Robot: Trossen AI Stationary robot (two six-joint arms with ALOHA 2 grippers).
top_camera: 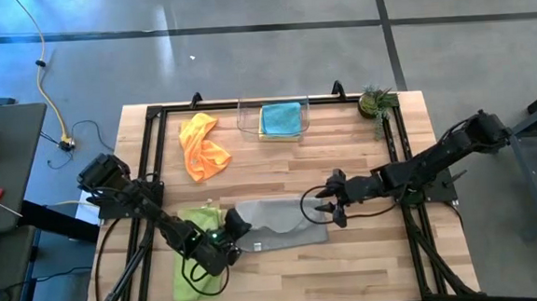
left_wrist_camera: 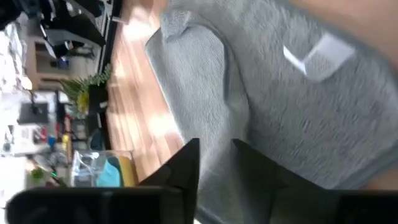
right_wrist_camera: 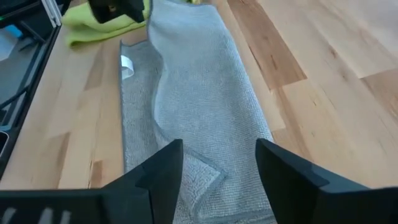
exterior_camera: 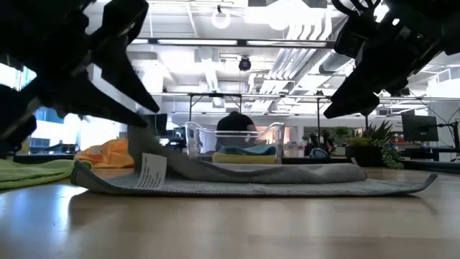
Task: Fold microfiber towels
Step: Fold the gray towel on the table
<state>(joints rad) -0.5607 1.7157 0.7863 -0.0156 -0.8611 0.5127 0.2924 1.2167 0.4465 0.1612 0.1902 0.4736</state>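
Two grippers bracket the grey towel point(top_camera: 278, 223), which lies at table centre with its long axis from 9 to 3 o'clock. Left gripper point(top_camera: 236, 225) sits at the 9 o'clock end, fingers slightly parted — whether they pinch cloth I cannot tell. Right gripper point(top_camera: 326, 203) hovers released over the 3 o'clock end, less near.
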